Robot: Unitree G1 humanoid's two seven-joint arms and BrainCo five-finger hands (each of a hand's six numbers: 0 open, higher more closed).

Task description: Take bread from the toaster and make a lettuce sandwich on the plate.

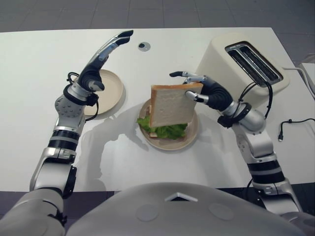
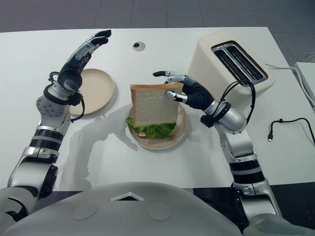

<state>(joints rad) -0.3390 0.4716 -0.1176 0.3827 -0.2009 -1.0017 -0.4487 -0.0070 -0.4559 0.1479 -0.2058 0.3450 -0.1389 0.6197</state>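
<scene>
Tabletop [image 1: 39,73]: bread slice [image 1: 170,105] in right hand [image 1: 211,93]

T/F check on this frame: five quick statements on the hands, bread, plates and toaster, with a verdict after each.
1. The right hand grips the square white bread slice over the round beige plate. True.
2. The slice lies flat on the green lettuce. False: it is held upright, on edge, above the lettuce.
3. Lettuce is already on that plate. True.
4. The left hand grasps the empty second beige plate. False: the hand is open above it and holds nothing.
5. The cream toaster has a slice in it. False: both slots look empty.
</scene>
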